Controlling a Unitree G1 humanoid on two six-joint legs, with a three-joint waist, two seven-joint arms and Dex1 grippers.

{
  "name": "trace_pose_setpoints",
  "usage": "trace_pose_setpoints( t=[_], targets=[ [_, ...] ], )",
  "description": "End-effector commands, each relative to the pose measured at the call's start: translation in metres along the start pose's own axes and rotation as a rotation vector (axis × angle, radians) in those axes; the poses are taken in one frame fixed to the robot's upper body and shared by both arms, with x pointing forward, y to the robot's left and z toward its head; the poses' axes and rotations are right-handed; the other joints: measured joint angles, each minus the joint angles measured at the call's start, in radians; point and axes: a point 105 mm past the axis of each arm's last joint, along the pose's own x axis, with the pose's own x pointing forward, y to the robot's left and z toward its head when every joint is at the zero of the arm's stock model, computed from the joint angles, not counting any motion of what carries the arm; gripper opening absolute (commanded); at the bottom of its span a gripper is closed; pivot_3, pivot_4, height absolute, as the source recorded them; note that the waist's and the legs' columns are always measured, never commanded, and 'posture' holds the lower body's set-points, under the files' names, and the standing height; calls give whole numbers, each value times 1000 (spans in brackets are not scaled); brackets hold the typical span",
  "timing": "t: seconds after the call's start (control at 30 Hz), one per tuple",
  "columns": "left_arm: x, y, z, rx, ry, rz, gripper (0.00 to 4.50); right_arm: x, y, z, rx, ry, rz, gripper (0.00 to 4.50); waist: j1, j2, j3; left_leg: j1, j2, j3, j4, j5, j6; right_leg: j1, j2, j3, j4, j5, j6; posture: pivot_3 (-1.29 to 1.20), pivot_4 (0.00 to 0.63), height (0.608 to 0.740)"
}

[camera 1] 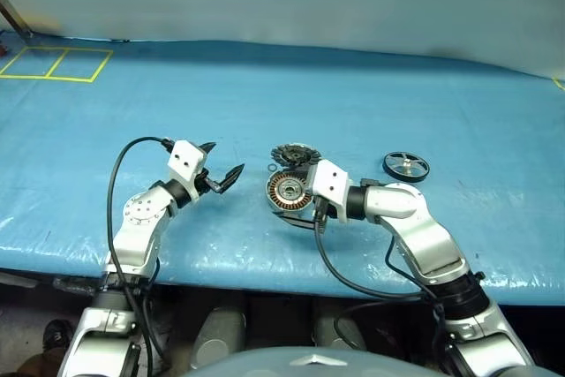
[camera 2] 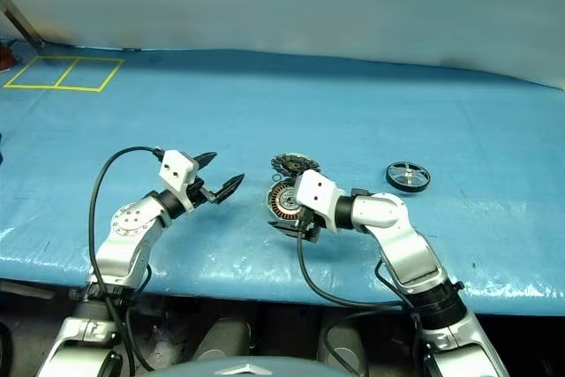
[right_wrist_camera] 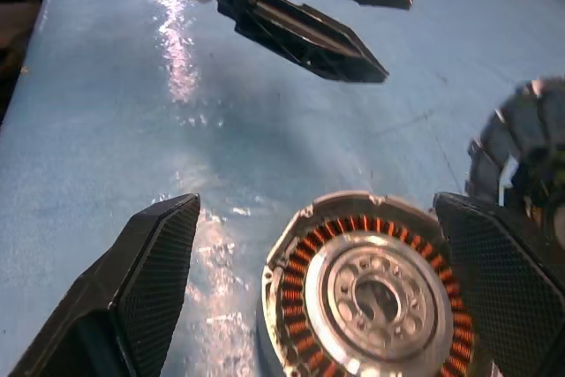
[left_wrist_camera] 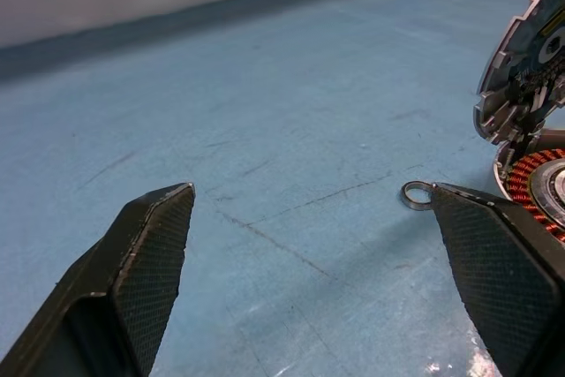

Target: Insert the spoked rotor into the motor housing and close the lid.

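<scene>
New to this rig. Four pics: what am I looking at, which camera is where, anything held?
It is a two-armed humanoid robot at a blue table. Two pictures come from its head, looking down over both arms; the other two from a camera on each wrist, looking along that hand's fingers. The left hand and right hand are both open and hold nothing. On the table lie the motor housing with copper windings, the toothed lid just behind it, a small metal ring nearby, and the spoked rotor off to the right.

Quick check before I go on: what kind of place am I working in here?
Most likely a robot test or lab workbench: a wide table under a blue plastic sheet, yellow tape squares marked at its far left corner, and loose motor parts, such as the round copper-wound motor housing lying on it.
</scene>
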Motion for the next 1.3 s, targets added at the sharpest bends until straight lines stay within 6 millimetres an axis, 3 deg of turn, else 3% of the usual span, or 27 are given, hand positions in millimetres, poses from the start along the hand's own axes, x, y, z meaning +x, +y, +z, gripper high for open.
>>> trace_pose_setpoints(
  t=[0.03,0.13,0.3,0.67,1.17,1.3],
  targets=[
    [10,-2,6,51,-29,-67,4500,-13,-15,4,62,-109,-87,4467,-2,0,0,0,0,0,0,0,0,0,0,0,0,0,0,0,150,740],
    [17,-2,4,57,-28,-106,4500,-24,-31,-3,162,-200,-199,4467,-7,0,0,1,0,0,0,0,0,0,0,0,0,0,0,0,150,740],
    [25,-5,-4,108,7,-175,4500,-39,-48,-36,130,-114,-404,4467,-7,0,0,1,0,1,0,0,0,1,0,0,0,0,1,0,150,740],
    [47,-16,-15,88,54,-276,4500,-45,-22,-25,203,-192,-259,4467,-15,0,0,1,0,0,2,0,1,2,0,0,0,1,2,0,150,740],
    [80,-13,-26,78,146,-196,4500,-50,-21,-27,178,-145,-316,4467,-13,-1,1,0,-1,0,7,0,2,4,0,0,1,2,5,0,150,740],
    [83,-22,-27,60,151,-240,3536,-50,-22,-28,164,-127,-326,4500,-16,-1,1,0,-1,0,8,0,2,4,0,0,1,3,5,0,150,740]
  ],
)
